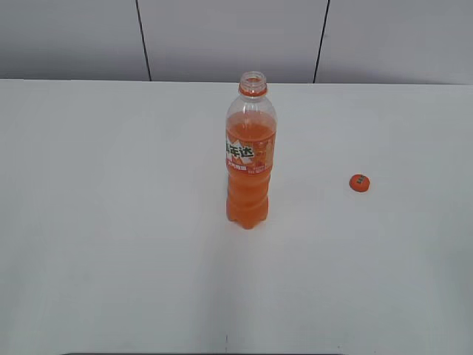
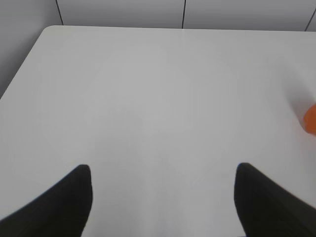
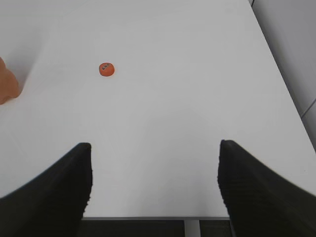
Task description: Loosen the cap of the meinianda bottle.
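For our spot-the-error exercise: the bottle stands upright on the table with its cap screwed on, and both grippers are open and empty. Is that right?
One error: the cap is off. The exterior view shows the bottle with an open neck and the cap lying on the table to its right. The bottle does stand upright, and both grippers are open and empty.

Meinianda bottle (image 1: 250, 159): clear plastic, orange drink, orange label with white and green characters, waisted lower body; upright, neck open, uncapped. Cap (image 1: 359, 183): small round orange, marked top up, lying flat well right of the bottle.
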You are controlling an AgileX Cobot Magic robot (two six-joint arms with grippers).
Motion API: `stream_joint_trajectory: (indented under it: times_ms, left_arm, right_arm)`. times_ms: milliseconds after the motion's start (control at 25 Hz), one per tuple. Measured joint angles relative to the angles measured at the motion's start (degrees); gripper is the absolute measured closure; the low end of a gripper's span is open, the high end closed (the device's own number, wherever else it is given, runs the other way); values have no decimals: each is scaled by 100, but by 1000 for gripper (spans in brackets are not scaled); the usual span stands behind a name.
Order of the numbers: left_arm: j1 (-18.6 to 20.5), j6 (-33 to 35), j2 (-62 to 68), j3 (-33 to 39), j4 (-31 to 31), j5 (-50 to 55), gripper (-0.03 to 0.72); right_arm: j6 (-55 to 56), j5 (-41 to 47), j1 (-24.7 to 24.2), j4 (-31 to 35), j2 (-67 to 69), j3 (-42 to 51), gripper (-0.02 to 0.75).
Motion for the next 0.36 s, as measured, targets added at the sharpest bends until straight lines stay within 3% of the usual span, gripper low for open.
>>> stream_joint_trajectory:
  times_ms: [360]
  left_arm:
    - [0, 0, 0, 0, 22, 0, 147]
  right_arm:
    - [5, 0, 0, 0, 0, 0, 143]
